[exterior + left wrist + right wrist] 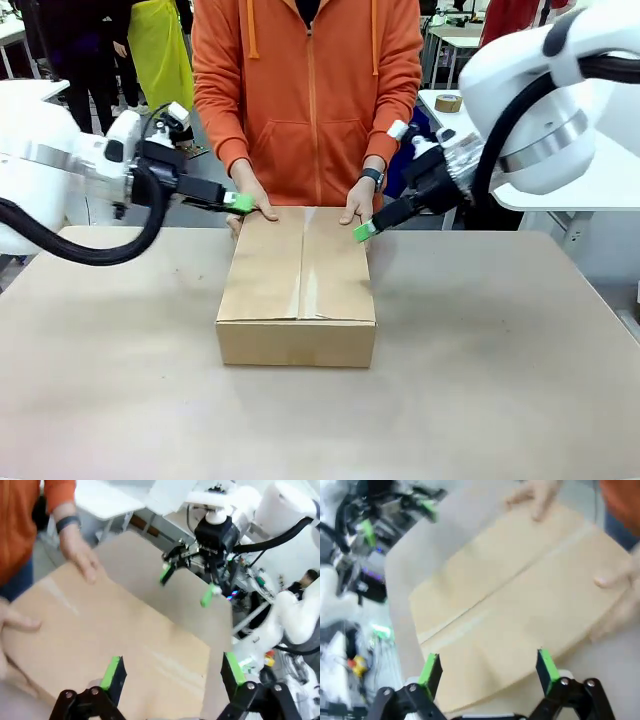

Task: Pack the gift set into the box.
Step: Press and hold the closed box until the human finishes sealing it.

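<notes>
The box (297, 290) is a brown cardboard carton in the middle of the table with its flaps folded shut and a centre seam on top. The person's hands (357, 208) press on its far edge. My left gripper (240, 202) hovers open at the far left corner of the box, holding nothing. My right gripper (364, 232) hovers open at the far right corner, also holding nothing. The left wrist view looks over the box top (115, 640) between my left gripper (172, 672) fingers. The right wrist view shows the box top (515, 605) beyond my right gripper (487, 667). The gift set is hidden.
The tan table (500, 400) has free room around the box on all near sides. A person in an orange hoodie (305, 90) stands at the far edge. A white table with a tape roll (449, 102) stands behind on the right.
</notes>
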Available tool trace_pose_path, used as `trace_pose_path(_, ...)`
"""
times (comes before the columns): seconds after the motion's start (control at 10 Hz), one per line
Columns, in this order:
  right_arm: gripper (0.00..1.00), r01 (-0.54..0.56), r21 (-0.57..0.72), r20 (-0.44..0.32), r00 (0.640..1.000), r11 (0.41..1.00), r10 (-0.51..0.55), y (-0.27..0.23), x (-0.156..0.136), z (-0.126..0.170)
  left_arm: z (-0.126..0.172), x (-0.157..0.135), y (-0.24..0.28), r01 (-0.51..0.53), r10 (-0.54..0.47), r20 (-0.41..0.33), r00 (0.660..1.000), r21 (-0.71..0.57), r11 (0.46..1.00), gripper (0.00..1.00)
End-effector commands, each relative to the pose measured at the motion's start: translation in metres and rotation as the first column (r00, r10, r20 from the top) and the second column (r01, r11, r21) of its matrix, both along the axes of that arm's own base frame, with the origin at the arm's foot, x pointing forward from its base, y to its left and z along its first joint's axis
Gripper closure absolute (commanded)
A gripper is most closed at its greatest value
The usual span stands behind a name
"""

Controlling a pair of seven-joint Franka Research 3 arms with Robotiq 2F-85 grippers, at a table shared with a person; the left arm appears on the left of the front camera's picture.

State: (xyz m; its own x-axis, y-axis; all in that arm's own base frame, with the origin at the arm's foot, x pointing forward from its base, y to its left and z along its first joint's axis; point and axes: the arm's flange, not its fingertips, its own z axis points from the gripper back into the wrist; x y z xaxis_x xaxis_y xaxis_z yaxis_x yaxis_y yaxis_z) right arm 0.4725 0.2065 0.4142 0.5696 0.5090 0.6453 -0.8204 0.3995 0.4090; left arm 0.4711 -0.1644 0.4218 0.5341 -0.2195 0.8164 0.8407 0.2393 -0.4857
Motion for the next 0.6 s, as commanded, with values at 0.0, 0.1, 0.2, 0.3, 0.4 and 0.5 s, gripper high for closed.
trace_pose_path(0.0,0.00,-0.334,0.054,0.281,0.909,0.941,0.306,0.021,0.009,-0.012,-0.020,0.005,-0.034,-0.028,0.068,0.514,0.855,-0.085,0.996,0.00)
trace_pose_path(0.1,0.00,-0.532,0.110,0.366,0.807,0.840,0.463,0.023,0.005,-0.012,-0.027,0.007,-0.042,-0.015,0.051,0.620,0.783,-0.063,0.998,0.00)
trace_pose_path(0.2,0.00,-0.595,0.143,0.472,0.743,0.791,0.475,0.025,0.007,-0.015,-0.034,0.008,-0.050,0.013,0.010,0.666,0.746,-0.029,0.999,0.00)
trace_pose_path(0.3,0.00,-0.623,0.158,0.558,0.697,0.766,0.451,0.030,0.013,-0.022,-0.039,0.009,-0.053,0.039,-0.030,0.660,0.750,0.001,0.999,0.00)
trace_pose_path(0.4,0.00,-0.633,0.178,0.605,0.674,0.753,0.424,0.034,0.022,-0.028,-0.039,0.009,-0.049,0.085,-0.075,0.631,0.772,0.014,0.996,0.00)
trace_pose_path(0.5,0.00,-0.613,0.219,0.604,0.696,0.759,0.388,0.033,0.032,-0.036,-0.038,0.011,-0.039,0.145,-0.117,0.587,0.801,-0.001,0.989,0.00)
